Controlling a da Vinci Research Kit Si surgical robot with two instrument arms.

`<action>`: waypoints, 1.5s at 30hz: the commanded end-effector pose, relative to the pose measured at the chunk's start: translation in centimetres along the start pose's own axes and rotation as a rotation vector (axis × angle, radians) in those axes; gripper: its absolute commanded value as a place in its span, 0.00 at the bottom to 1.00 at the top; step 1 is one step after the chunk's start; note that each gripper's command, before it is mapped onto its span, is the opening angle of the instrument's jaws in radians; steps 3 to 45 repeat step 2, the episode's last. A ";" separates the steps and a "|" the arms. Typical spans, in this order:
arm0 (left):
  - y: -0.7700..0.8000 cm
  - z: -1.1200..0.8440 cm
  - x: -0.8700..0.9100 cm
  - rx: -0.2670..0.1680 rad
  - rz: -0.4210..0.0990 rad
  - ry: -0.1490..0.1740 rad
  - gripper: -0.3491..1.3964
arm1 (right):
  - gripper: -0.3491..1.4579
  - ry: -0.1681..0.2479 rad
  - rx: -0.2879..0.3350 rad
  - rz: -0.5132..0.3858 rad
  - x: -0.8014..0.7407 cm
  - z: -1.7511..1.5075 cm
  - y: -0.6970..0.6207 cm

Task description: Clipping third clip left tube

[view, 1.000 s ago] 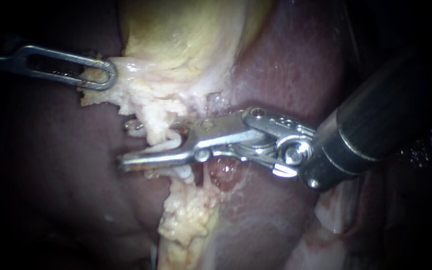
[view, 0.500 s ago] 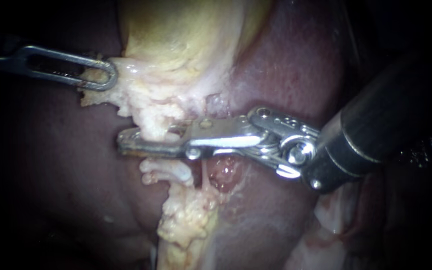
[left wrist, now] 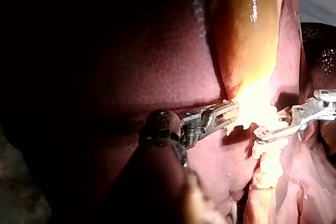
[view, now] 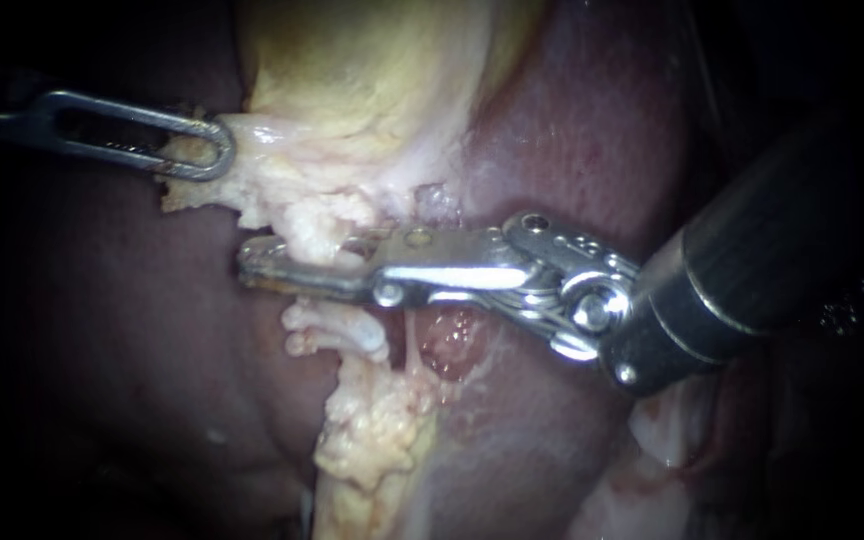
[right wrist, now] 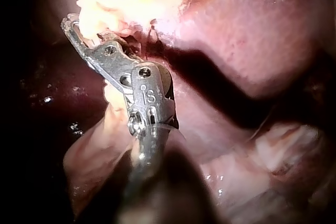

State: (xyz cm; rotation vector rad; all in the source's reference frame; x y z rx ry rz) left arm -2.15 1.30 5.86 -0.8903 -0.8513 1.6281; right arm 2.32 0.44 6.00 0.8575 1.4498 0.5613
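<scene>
Gripping tissue (view: 304, 240), right instrument (view: 252, 268); tube (view: 337, 335) just beneath it.

I see the dark red liver (view: 572, 130) bearing everything here. The yellowish gallbladder (view: 372, 80) lies directly on it, and pale fatty tissue (view: 372, 440) trails down across its surface below.

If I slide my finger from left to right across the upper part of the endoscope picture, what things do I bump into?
left instrument → gallbladder → liver → right instrument's shaft
</scene>
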 end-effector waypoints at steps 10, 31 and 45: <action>-0.01 0.01 0.00 0.000 0.000 0.000 0.00 | 0.00 0.000 -0.001 0.012 -0.02 0.00 0.02; -0.01 0.01 0.00 0.000 0.000 0.000 0.00 | 0.00 0.000 -0.001 0.012 -0.02 0.00 0.02; -0.01 0.01 0.00 0.000 0.000 0.000 0.00 | 0.00 0.000 -0.001 0.012 -0.02 0.00 0.02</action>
